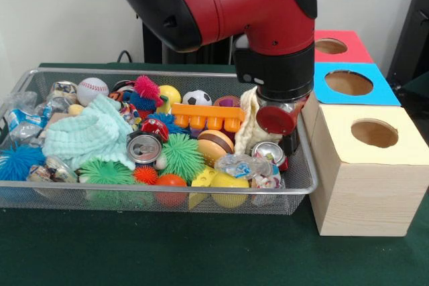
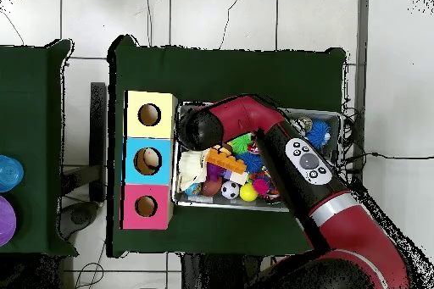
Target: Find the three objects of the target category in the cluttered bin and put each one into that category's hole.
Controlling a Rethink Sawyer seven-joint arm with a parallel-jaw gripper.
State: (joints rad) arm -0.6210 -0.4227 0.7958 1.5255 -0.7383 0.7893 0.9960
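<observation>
Nearest camera: front rim of cluttered bin (image 1: 161, 195), toys heaped inside.

Left end: clear packets (image 1: 23, 120) wedged against mesh, half buried.

Front right: another crinkly packet (image 1: 244, 164) lying on top, judged easiest pick.

Gripper (image 1: 289, 140) lowered into bin's right end beside cream box (image 1: 365, 172); its state cannot be told, wrist blocks view.

Overhead: arm hides most of bin.
</observation>
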